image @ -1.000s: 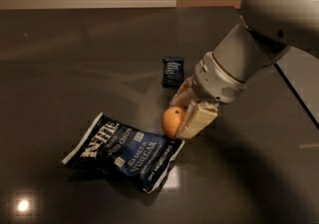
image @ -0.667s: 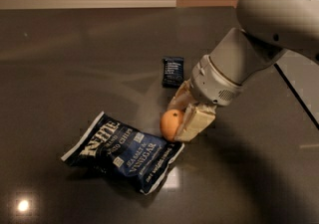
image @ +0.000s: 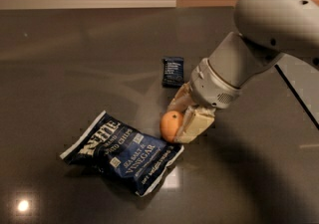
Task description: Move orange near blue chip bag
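Right now the orange (image: 170,125) sits just below frame centre, by the two pale fingers of the opening gripper (image: 178,122), right at the upper right edge of the blue chip bag (image: 122,152). Above them a small dark wrapper (image: 173,71) lies apart on the dark table (image: 75,58)

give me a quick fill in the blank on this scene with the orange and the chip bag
The gripper opens by the orange beside the blue chip bag, whose label reads Sea Salt & ___.
The small dark wrapper lies ___ from the camera than the orange.
The number of fruits in view is ___.
Missing words: vinegar; farther; one.
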Controlling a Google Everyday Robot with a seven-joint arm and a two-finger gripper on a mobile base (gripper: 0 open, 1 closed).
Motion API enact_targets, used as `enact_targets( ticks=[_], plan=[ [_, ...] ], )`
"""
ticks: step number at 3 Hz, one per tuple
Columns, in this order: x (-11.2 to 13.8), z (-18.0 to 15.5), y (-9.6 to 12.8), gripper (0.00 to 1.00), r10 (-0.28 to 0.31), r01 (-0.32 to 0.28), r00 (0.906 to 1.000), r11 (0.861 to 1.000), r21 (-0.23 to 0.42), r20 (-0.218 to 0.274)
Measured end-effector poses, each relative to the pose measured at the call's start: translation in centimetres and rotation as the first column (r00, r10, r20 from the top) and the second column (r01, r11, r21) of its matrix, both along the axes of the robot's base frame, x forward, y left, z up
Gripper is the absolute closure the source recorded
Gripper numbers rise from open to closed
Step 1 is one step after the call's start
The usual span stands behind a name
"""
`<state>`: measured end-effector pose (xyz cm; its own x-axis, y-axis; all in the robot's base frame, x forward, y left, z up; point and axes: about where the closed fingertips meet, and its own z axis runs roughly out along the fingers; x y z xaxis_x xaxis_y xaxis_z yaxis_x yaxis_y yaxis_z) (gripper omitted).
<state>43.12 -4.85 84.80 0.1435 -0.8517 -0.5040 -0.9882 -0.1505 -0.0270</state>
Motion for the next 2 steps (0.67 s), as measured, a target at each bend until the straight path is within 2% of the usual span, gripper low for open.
enact_targets(
  ticks=[1,2],
  plan=[
    [0.01,0.03,-0.04,0.15,0.000,0.000,1.0000,1.000,-0.002,0.000],
    [0.13,-0.34,-0.54,0.00,-0.005,0.005,1.0000,1.000,-0.013,0.000]
  ],
)
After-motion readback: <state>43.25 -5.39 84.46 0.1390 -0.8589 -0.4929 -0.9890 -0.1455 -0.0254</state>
